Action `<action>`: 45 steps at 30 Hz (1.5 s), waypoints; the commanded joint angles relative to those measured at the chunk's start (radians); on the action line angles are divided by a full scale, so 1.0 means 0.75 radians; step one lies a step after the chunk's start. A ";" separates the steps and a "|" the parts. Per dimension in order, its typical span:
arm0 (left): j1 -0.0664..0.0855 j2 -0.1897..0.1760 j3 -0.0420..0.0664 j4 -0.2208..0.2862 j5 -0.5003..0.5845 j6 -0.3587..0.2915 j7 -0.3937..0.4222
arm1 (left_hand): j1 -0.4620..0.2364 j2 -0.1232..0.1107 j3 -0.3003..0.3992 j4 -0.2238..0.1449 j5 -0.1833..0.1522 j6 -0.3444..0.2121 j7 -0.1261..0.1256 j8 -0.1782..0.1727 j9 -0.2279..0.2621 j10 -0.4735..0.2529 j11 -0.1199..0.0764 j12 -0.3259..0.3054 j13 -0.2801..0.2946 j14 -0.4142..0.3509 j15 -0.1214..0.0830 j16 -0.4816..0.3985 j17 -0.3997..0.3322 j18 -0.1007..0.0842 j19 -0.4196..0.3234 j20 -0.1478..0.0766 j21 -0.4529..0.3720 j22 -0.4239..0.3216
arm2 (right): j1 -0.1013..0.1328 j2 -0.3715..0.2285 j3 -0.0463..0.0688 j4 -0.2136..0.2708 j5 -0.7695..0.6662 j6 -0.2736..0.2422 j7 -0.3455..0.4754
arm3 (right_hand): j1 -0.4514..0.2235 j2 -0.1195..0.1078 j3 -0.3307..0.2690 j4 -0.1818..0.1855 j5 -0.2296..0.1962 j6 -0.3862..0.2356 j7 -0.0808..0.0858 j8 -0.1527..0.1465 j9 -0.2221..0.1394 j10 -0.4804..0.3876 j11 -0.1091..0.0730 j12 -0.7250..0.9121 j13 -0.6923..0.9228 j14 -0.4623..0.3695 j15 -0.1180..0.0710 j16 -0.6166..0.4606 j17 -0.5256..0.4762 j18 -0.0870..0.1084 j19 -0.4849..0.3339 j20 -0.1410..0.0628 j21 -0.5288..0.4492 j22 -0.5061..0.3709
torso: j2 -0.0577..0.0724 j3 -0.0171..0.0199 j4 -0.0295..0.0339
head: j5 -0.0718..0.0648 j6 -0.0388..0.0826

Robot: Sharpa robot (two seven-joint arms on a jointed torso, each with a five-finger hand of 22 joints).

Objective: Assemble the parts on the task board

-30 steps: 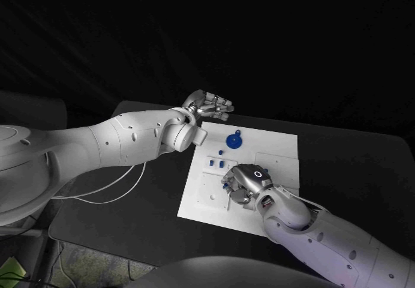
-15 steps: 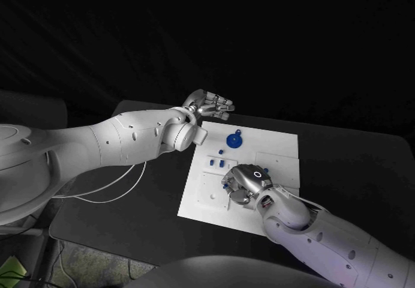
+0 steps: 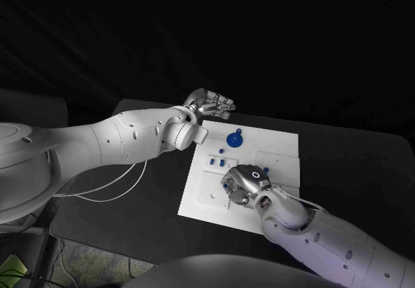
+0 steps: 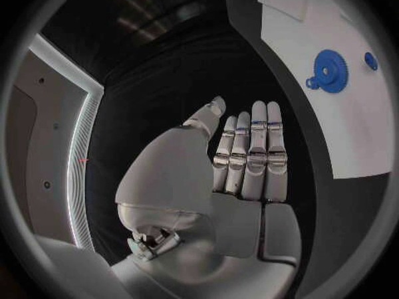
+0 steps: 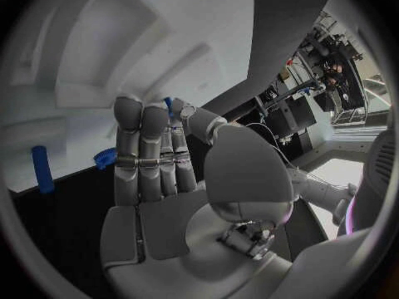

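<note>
The white task board (image 3: 278,146) lies mid-table. On its far part lies a blue gear (image 3: 233,140) (image 4: 331,66) with a small blue knob (image 3: 238,131) (image 4: 371,60) beside it. Two short blue pegs (image 3: 217,161) stand near the board's left edge. My right hand (image 3: 246,185) (image 5: 166,179) rests low over the board's near middle, thumb and a finger closed round a small blue part (image 5: 169,103). Another blue peg (image 5: 40,168) stands close by. My left hand (image 3: 210,105) (image 4: 241,173) hovers off the board's far left corner, fingers straight and holding nothing.
A small blue piece (image 3: 265,170) sits just beyond my right hand. The black table (image 3: 129,198) stretches left of the board, where a white cable (image 3: 108,187) hangs from my left arm. The board carries raised white blocks (image 5: 92,53) and recesses.
My right hand has crept slightly to the left. The left hand has stayed where it was.
</note>
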 commanded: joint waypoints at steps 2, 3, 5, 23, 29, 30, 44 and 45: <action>0.003 0.004 0.001 0.002 0.006 0.022 0.011 | 0.000 0.013 -0.004 0.007 -0.009 -0.002 -0.001 0.001 0.002 -0.007 0.000 0.007 -0.001 -0.003 0.002 -0.004 0.000 -0.026 0.006 0.002 0.004 -0.001 | -0.008 0.006 -0.015 -0.003 -0.053 0.053 -0.038 | -0.009 0.007 -0.003 -0.008 0.028 0.009 -0.004 0.006 0.002 0.008 0.001 0.005 0.000 0.001 -0.005 -0.006 -0.001 0.018 0.050 -0.010 -0.009 0.001 | 0.000 0.0003 0.0000 | 0.001 -0.001; 0.003 0.004 0.001 0.002 0.006 0.023 0.011 | 0.000 0.013 -0.004 0.007 -0.009 -0.002 -0.001 0.001 0.002 -0.007 0.000 0.007 -0.001 -0.003 0.002 -0.004 0.000 -0.026 0.006 0.002 0.004 -0.001 | -0.008 0.008 -0.017 -0.003 -0.056 0.054 -0.042 | -0.009 0.007 -0.003 -0.008 0.028 0.009 -0.004 0.006 0.002 0.008 0.001 0.005 0.000 0.001 -0.005 -0.006 -0.001 0.018 0.050 -0.010 -0.009 0.001 | 0.000 0.0003 0.0000 | 0.001 -0.001; 0.003 0.005 0.001 0.002 0.006 0.023 0.011 | 0.000 0.013 -0.004 0.007 -0.009 -0.002 -0.001 0.001 0.002 -0.007 0.000 0.007 -0.001 -0.003 0.002 -0.004 0.000 -0.026 0.006 0.002 0.004 -0.001 | -0.008 0.010 -0.021 -0.002 -0.061 0.051 -0.049 | -0.009 0.007 -0.003 -0.008 0.028 0.009 -0.004 0.006 0.002 0.008 0.001 0.005 0.000 0.001 -0.005 -0.006 -0.001 0.018 0.050 -0.010 -0.009 0.001 | 0.000 0.0001 -0.0003 | 0.001 0.000; 0.005 0.000 0.001 0.002 0.009 0.035 0.007 | 0.000 0.012 -0.006 0.009 -0.010 -0.003 0.000 0.000 0.002 -0.010 0.002 0.006 -0.001 -0.007 0.004 -0.004 0.000 -0.026 0.004 0.003 0.003 -0.011 | -0.008 -0.001 -0.027 0.007 -0.016 -0.048 -0.049 | -0.044 -0.100 -0.089 0.031 0.032 -0.173 0.035 0.004 -0.027 -0.169 0.053 0.004 -0.002 0.001 0.028 -0.014 -0.018 0.048 0.052 0.021 -0.104 -0.068 | 0.000 0.0013 -0.0012 | 0.000 0.000; 0.005 -0.003 0.001 0.002 0.009 0.037 0.006 | 0.000 0.012 -0.006 0.009 -0.010 -0.003 0.000 0.000 0.002 -0.010 0.002 0.006 -0.001 -0.007 0.004 -0.004 0.000 -0.026 0.004 0.003 0.003 -0.011 | -0.008 -0.015 -0.027 0.039 -0.008 -0.094 -0.052 | -0.030 -0.141 -0.126 0.028 0.035 -0.202 0.030 0.004 -0.027 -0.258 0.074 0.005 -0.001 -0.007 0.042 -0.026 -0.031 0.070 0.049 0.035 -0.159 -0.114 | 0.000 0.0016 -0.0012 | -0.003 0.003; 0.005 -0.003 0.001 0.002 0.009 0.037 0.005 | 0.000 0.012 -0.006 0.009 -0.010 -0.003 0.000 0.000 0.002 -0.010 0.002 0.006 -0.001 -0.007 0.004 -0.004 0.000 -0.026 0.004 0.003 0.003 -0.011 | -0.008 -0.018 -0.027 0.045 -0.007 -0.101 -0.053 | -0.024 -0.141 -0.133 0.030 0.035 -0.203 0.030 0.004 -0.027 -0.260 0.074 0.004 -0.001 -0.006 0.043 -0.026 -0.033 0.074 0.050 0.038 -0.161 -0.123 | 0.000 0.0016 -0.0012 | -0.003 0.003; 0.005 -0.017 0.001 0.000 0.009 0.039 0.004 | 0.001 0.013 -0.007 0.009 -0.011 -0.005 0.000 0.001 0.002 -0.012 0.002 0.007 -0.001 -0.009 0.004 -0.004 0.000 -0.026 0.004 0.004 0.003 -0.016 | -0.006 -0.135 0.022 0.193 0.024 -0.134 -0.074 | -0.015 -0.155 -0.132 0.049 0.017 -0.207 0.028 0.004 -0.027 -0.251 0.072 0.005 -0.001 0.000 0.041 -0.026 -0.043 0.073 0.051 0.038 -0.146 -0.152 | -0.001 0.0007 -0.0026 | -0.023 0.015; 0.005 -0.019 0.001 0.001 0.009 0.039 0.004 | 0.001 0.013 -0.007 0.009 -0.011 -0.005 0.000 0.001 0.002 -0.012 0.002 0.007 -0.001 -0.009 0.004 -0.004 0.000 -0.026 0.004 0.004 0.003 -0.016 | -0.006 -0.151 0.040 0.209 0.034 -0.126 -0.071 | -0.013 -0.152 -0.126 0.050 0.018 -0.205 0.030 0.005 -0.027 -0.241 0.070 0.004 -0.001 0.000 0.040 -0.025 -0.043 0.071 0.051 0.037 -0.144 -0.153 | -0.001 0.0008 -0.0028 | -0.025 0.016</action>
